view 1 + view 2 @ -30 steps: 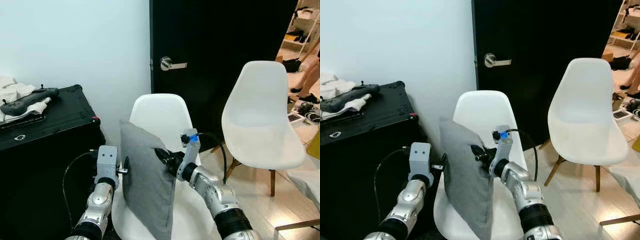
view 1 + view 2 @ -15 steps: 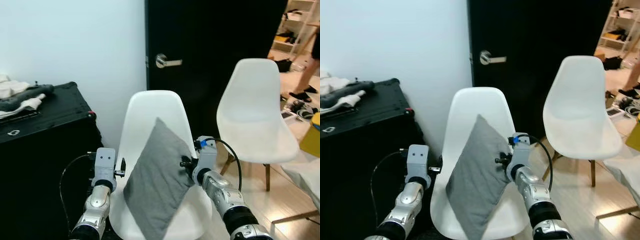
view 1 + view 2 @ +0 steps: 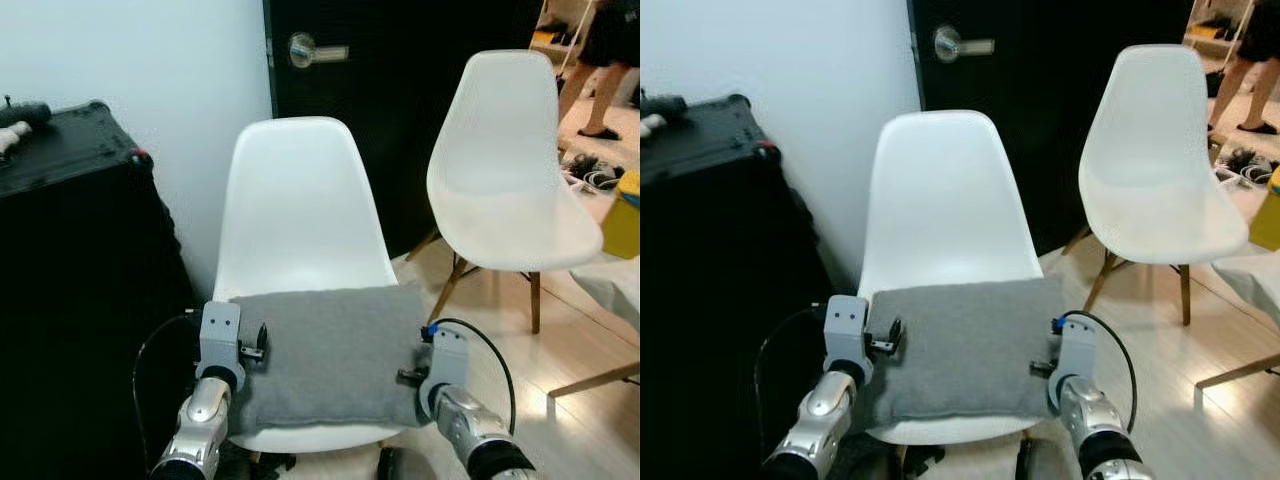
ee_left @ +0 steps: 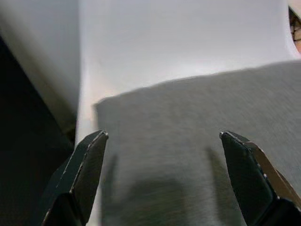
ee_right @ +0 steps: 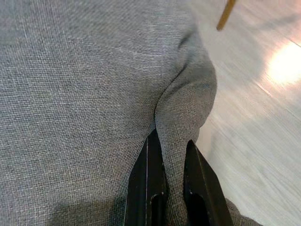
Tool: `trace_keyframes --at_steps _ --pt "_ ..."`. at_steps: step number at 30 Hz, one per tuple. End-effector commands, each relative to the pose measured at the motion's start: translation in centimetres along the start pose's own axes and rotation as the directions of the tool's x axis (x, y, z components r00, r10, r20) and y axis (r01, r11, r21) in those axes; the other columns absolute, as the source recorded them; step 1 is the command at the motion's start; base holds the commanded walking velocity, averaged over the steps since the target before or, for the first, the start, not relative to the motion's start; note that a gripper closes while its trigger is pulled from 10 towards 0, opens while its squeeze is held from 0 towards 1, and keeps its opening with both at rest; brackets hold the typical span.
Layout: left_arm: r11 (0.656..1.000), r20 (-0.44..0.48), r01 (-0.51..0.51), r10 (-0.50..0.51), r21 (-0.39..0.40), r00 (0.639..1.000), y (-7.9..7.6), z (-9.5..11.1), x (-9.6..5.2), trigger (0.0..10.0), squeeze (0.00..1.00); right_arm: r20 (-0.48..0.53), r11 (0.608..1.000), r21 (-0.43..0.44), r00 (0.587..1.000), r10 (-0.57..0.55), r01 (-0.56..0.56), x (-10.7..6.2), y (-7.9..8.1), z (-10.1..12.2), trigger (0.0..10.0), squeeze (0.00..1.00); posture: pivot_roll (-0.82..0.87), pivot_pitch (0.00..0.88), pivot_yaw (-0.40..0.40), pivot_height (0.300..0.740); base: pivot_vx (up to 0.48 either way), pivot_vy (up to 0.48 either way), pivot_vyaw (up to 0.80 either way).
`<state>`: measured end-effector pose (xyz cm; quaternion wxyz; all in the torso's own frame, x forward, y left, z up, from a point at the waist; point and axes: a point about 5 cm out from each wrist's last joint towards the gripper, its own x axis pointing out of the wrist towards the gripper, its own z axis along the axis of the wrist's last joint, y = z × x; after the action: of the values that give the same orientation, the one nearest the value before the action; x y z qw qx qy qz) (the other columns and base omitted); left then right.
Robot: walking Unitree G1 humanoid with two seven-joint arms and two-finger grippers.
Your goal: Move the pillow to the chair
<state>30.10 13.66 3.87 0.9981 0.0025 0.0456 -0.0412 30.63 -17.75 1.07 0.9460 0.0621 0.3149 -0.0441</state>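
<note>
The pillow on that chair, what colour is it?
The pillow is plain grey with a fine woven texture, clearest in the right wrist view.

Second white chair (image 3: 508,190) standing by the black door (image 3: 400,90) with its silver handle (image 3: 312,50), black case (image 3: 70,250) against the wall, a person's legs (image 3: 590,75) at the far doorway.

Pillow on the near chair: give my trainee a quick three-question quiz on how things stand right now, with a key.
1. True or false: the grey pillow lies flat on the seat of the near white chair.
2. Which gripper pinches a fold of the pillow's edge? A) left gripper B) right gripper
3. Fill in: the left gripper's fingers are ____ over the pillow's corner.

Key: 1 true. 2 B. 3 open; the right wrist view shows cloth clamped between the right fingers, while the left wrist view shows the left fingers spread wide.
</note>
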Motion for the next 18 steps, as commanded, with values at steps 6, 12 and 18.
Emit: trace_keyframes --at_steps 6,12,18 --pt "1.000 -0.004 0.008 -0.008 -0.015 1.000 0.0 -0.1 -0.2 10.0 0.00 0.053 0.975 0.052 0.975 0.214 -0.217 0.0 5.0 0.7 10.0 0.00 0.10 0.077 0.029 0.550 0.000 0.000 0.00" --pt "1.000 -0.008 0.007 -0.007 -0.017 1.000 0.1 -0.2 -0.3 10.0 0.00 0.151 0.921 0.081 0.918 0.366 -0.380 -0.6 8.1 2.5 10.0 0.00 0.11 0.078 0.028 0.541 0.000 0.000 0.00" --pt "1.000 -0.009 0.012 -0.013 -0.023 1.000 0.1 -0.2 -0.3 10.0 0.00 0.217 0.915 0.065 0.901 0.377 -0.398 -0.8 8.2 3.5 10.0 0.00 0.10 0.076 0.028 0.541 0.000 0.000 0.00"
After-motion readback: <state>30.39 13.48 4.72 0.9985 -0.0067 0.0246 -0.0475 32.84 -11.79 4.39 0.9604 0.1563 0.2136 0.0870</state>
